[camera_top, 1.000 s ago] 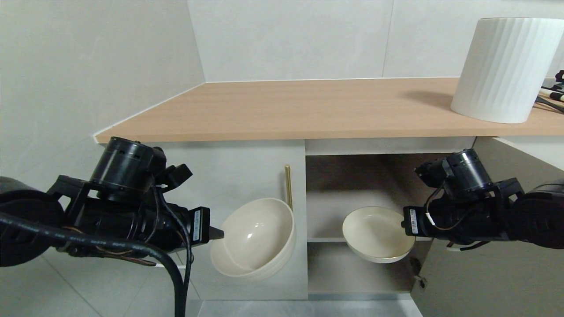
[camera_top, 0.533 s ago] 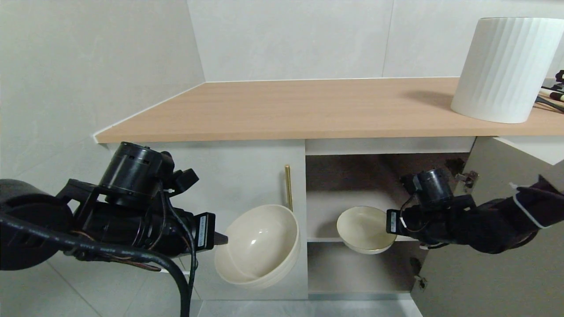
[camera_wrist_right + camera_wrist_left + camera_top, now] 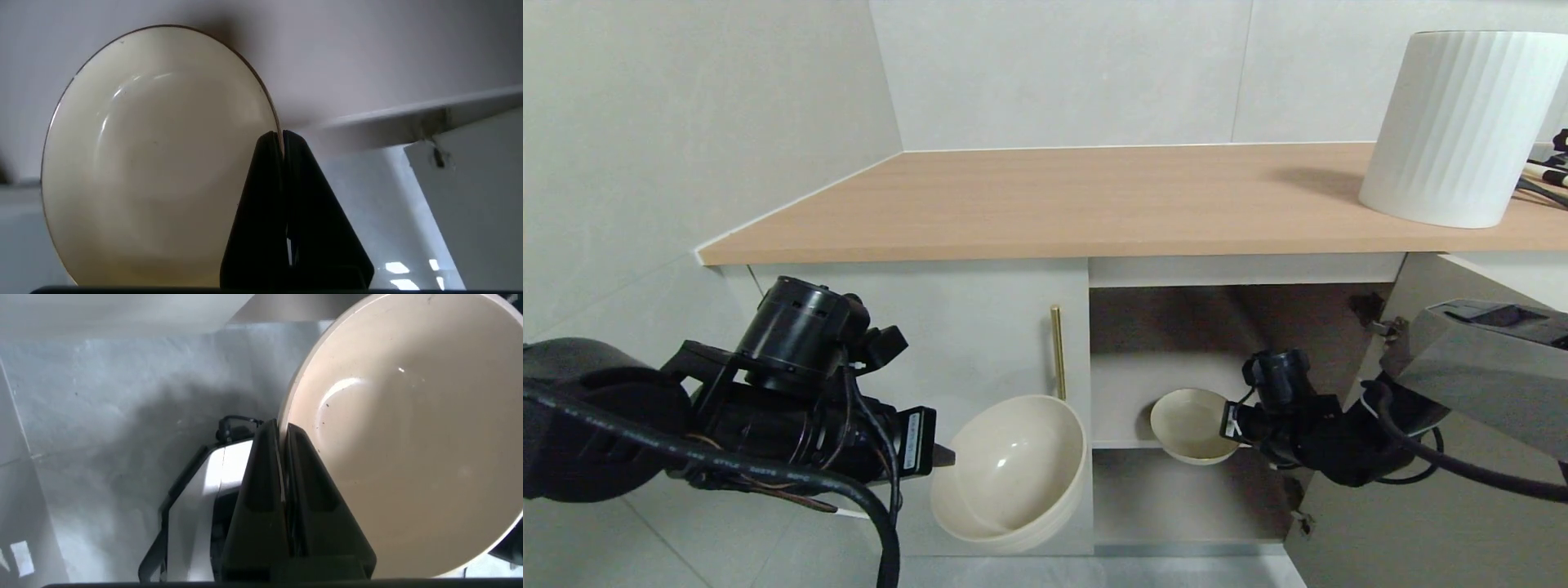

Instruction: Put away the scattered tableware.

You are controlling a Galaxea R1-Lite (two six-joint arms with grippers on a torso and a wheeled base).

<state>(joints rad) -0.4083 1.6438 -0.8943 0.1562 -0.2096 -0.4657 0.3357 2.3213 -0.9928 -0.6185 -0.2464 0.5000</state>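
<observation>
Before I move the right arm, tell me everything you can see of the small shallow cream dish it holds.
The small shallow cream dish looks like glazed ceramic, smooth and glossy, with a thin dark line along its rim, and empty. The right gripper is shut on its rim, holding it tilted, hollow facing outward. It is inside the open cupboard at the level of the shelf; contact with the shelf cannot be told.

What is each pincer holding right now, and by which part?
Left pincer grips the big bowl by its rim. Right pincer grips the small bowl by its rim.
</observation>
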